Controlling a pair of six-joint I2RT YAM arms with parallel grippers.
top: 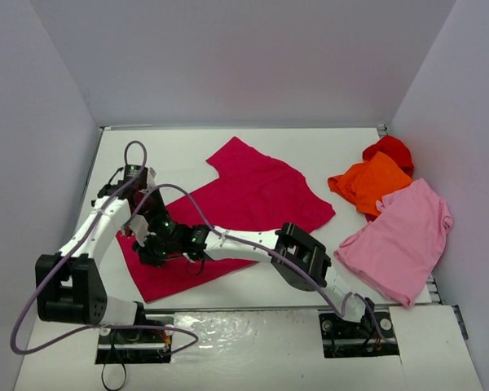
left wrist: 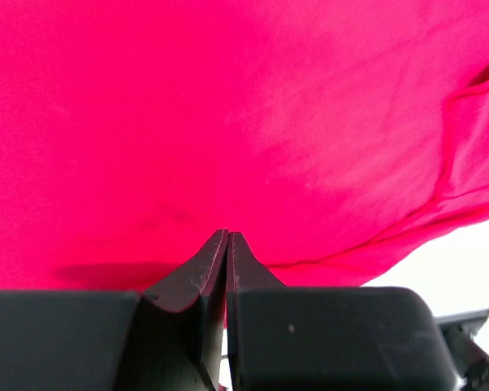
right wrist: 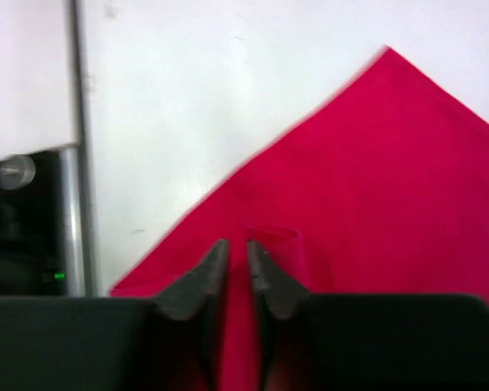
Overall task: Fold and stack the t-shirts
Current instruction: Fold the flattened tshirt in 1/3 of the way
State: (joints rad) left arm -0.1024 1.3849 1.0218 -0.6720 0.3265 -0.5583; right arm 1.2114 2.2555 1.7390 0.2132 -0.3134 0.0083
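The large crimson t-shirt (top: 261, 191), soft plain cloth, lies spread nearly flat directly under both of my tools and runs away from them toward the far right.

My left gripper (left wrist: 228, 236) is held above the shirt's near-left part, its fingers pressed tight together with no gap. Cloth fills almost everything ahead of the tips, and I cannot tell whether any of it is pinched between them. A hem line runs off to the right of those tips. Past it, low on the right, a strip of the white table (left wrist: 452, 273) shows.

My right gripper (right wrist: 238, 244) reaches in from the right and sits just beside the left one, over the shirt's near-left edge. Its fingers stand a narrow slit apart, with crimson showing through the slit. A small raised fold of cloth sits just ahead of the right-hand tip, and I do not see it clamped. Ahead and left of these tips the cloth edge slants away over bare table. Further left is a metal rail (right wrist: 80, 187) with a small green light (right wrist: 57, 275) beside it.

Well off to the right of both tools lie three more short-sleeved cloth shirts, bunched close together. A light pink t-shirt (top: 403, 240) is nearest, an orange t-shirt (top: 371, 183) lies just behind it, and a bright red t-shirt (top: 391, 151) is furthest, partly under the orange one.
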